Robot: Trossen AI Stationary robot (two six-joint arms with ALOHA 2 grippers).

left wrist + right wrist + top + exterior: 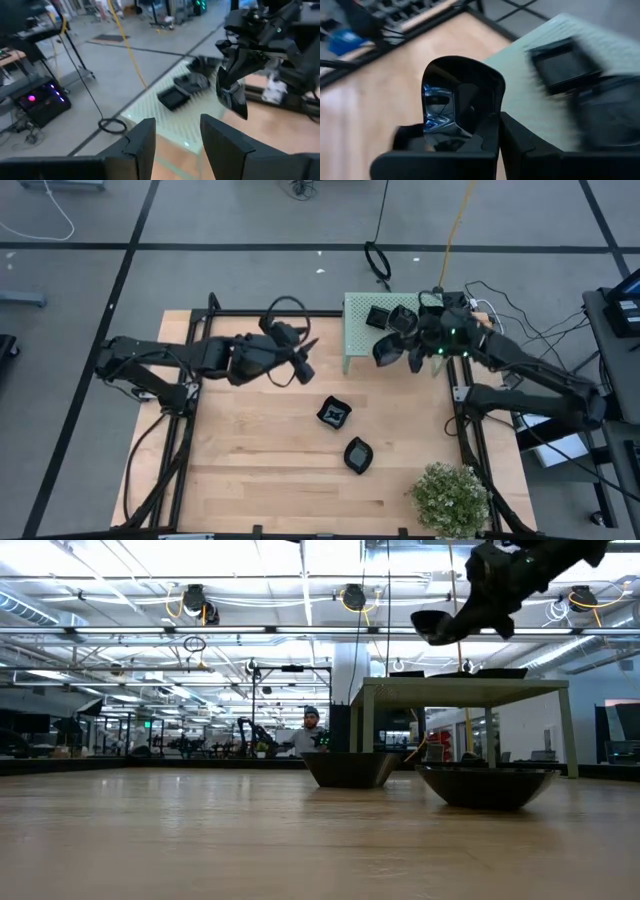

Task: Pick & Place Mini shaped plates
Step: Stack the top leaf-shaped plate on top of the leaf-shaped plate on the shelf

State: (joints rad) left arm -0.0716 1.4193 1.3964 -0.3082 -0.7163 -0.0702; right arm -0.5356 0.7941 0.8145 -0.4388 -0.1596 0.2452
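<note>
Two glossy black mini plates lie flat on the wooden table, one wavy-edged and one rounded. Several more sit on top of the pale green perforated box. My right gripper hovers at the box's near edge, shut on another rounded plate. My left gripper is open in the air left of the box, touching nothing. My right gripper pinches the rounded black plate by its rim between the two fingers, at the edge nearest the wrist. The plate is lifted clear, high above the table, and sticks out beyond the fingertips toward the table's left.
A potted plant stands at the table's near right corner. Black frame rails run along both sides. Bare wood lies left and near of the two plates. A person sits far behind the table.
</note>
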